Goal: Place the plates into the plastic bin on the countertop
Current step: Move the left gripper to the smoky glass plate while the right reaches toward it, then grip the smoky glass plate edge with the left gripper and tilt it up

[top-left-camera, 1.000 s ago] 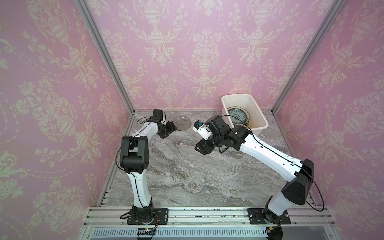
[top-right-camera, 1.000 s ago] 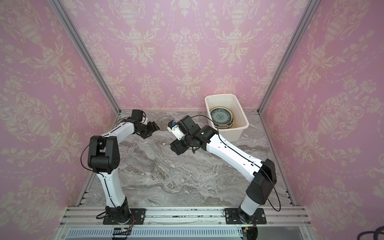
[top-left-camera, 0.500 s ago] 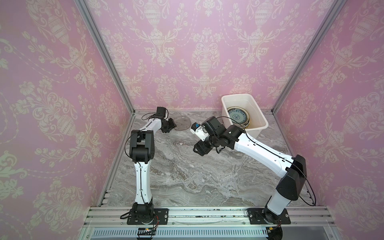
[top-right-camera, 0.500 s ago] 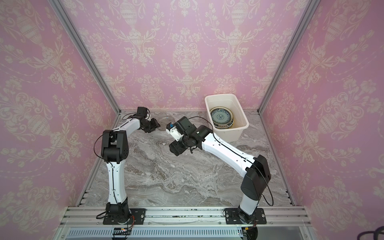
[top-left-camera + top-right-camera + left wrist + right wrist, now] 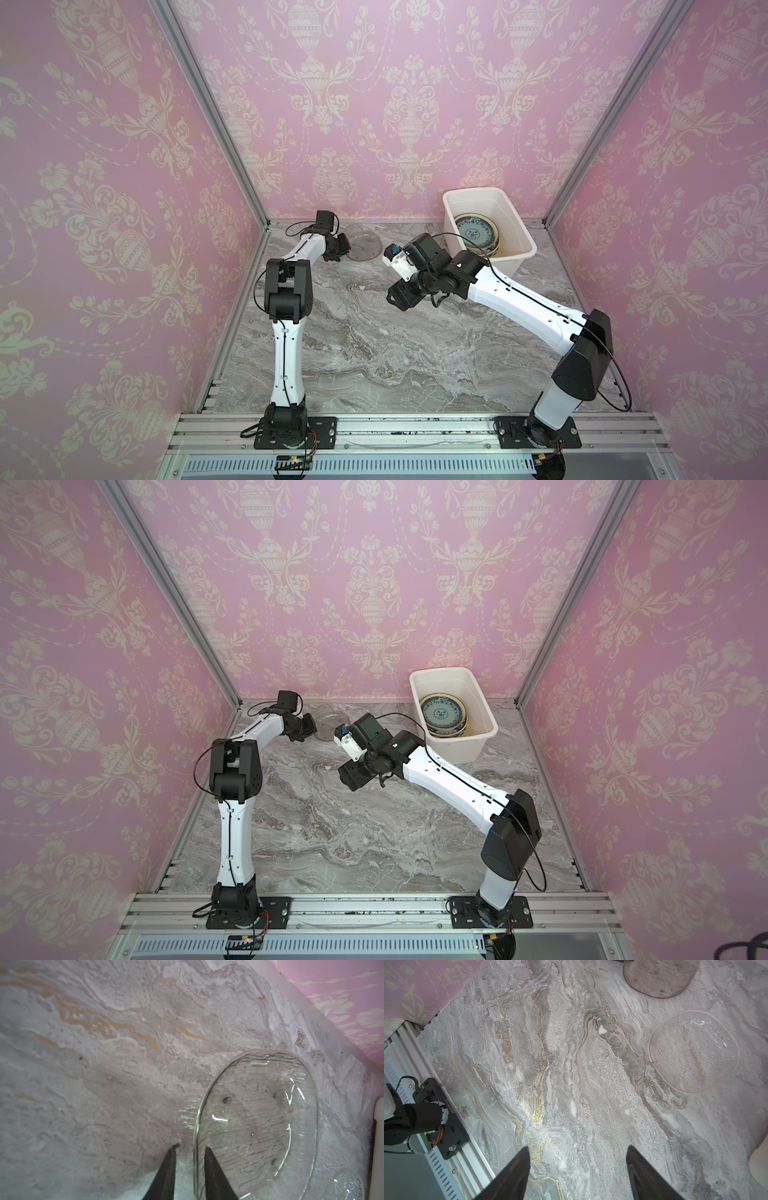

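A smoky glass plate (image 5: 365, 247) (image 5: 330, 725) lies at the back of the countertop (image 5: 374, 340). My left gripper (image 5: 343, 249) (image 5: 191, 1147) is at its left edge. The jaws are narrow and straddle the plate's rim (image 5: 195, 1136), with a slit still showing beside one finger. A clear glass plate (image 5: 693, 1051) lies beside the smoky plate (image 5: 658, 978), toward the plastic bin (image 5: 457, 199) (image 5: 415, 679). A teal patterned plate (image 5: 473, 228) (image 5: 441, 712) tops a stack inside the bin. My right gripper (image 5: 397, 296) (image 5: 577, 1149) hangs open and empty over the middle of the countertop.
The pink back wall stands just behind the smoky plate and the bin. Aluminium rails (image 5: 374, 428) edge the front, with both arm bases bolted there. The right arm's wrist hangs between the smoky plate and the bin.
My left gripper has pushed up to the smoky plate's edge and its jaws have narrowed around the rim. The right arm has shifted slightly down, jaws unchanged.
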